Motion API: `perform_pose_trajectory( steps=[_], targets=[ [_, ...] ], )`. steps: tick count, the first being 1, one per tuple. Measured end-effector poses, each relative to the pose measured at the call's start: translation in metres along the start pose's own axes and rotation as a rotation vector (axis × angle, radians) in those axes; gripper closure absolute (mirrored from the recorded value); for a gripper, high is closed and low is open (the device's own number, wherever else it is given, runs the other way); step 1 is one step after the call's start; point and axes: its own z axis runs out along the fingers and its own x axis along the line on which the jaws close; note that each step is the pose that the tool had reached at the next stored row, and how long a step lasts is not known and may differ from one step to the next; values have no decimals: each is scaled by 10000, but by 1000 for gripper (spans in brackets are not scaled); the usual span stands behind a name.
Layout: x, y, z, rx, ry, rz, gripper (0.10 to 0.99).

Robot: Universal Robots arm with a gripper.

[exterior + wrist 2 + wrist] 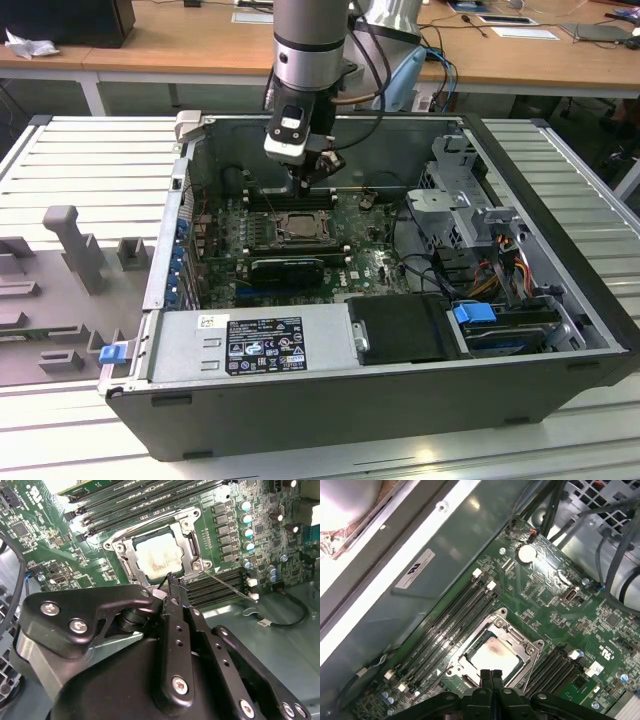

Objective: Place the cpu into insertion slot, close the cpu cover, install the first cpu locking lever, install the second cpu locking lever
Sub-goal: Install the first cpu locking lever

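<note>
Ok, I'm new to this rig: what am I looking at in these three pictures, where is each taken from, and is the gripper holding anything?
It's one robot arm reaching into an open computer case lying on its side. The exterior view comes from a camera off the arm; both wrist views ride on the arm and look past the gripper at the green motherboard. The cpu, pale and square, sits in the insertion slot, with the grey cpu cover lying flat around it. The gripper's fingers are shut with nothing visible between them, at the socket's edge; whether they touch it I cannot tell.
</note>
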Motion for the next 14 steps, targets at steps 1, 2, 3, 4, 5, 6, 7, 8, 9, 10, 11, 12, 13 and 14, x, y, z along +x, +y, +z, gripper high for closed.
perform_pose_trajectory(
  steps=[1,2,3,4,5,6,7,8,9,10,11,12,13,14],
  targets=[
    [0,0,0,2,2,-63,980],
    [0,0,0,4,4,-140,980],
    [0,0,0,7,7,-235,980],
    [0,0,0,11,10,-332,980],
    [0,0,0,13,11,-398,980],
    [0,0,0,14,13,-454,980],
    [0,0,0,18,16,-555,980],
    [0,0,0,20,18,-630,980],
    [0,0,0,22,19,-680,980],
    [0,0,0,24,22,-773,980],
    [0,0,0,27,24,-851,980],
    [0,0,0,30,26,-932,980],
    [0,0,0,32,29,-1009,980],
    [0,0,0,34,31,-1058,980]
  ],
)
